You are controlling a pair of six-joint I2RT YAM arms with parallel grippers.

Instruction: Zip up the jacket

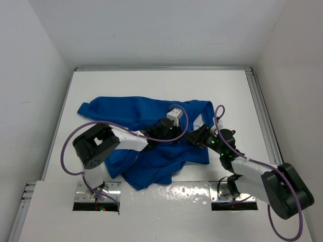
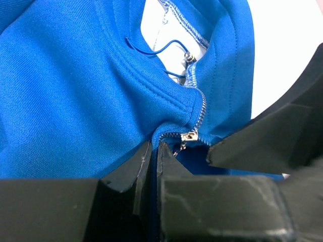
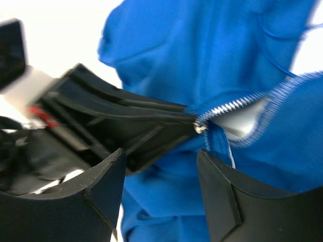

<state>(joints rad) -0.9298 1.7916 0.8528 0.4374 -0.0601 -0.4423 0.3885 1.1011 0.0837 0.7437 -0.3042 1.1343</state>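
The bright blue jacket (image 1: pixel 146 116) lies crumpled in the middle of the table. Its small metal zipper pull (image 2: pixel 189 135) sits at the base of the silver zipper teeth (image 2: pixel 201 108), just right of my left fingertips. My left gripper (image 2: pixel 153 145) is shut on a thin fold of jacket fabric beside the pull; it also shows in the top view (image 1: pixel 176 132). My right gripper (image 3: pixel 161 154) is open over blue fabric, its jaws on either side, with the pull (image 3: pixel 200 127) just beyond them. The two grippers almost meet near the right gripper in the top view (image 1: pixel 198 136).
The white table (image 1: pixel 151 85) has a raised wall at the back and metal rails along both sides. A loose blue thread (image 2: pixel 151 48) and the white lining edge (image 2: pixel 176 15) show near the collar. The right gripper's black finger (image 2: pixel 267 141) crowds the left wrist view.
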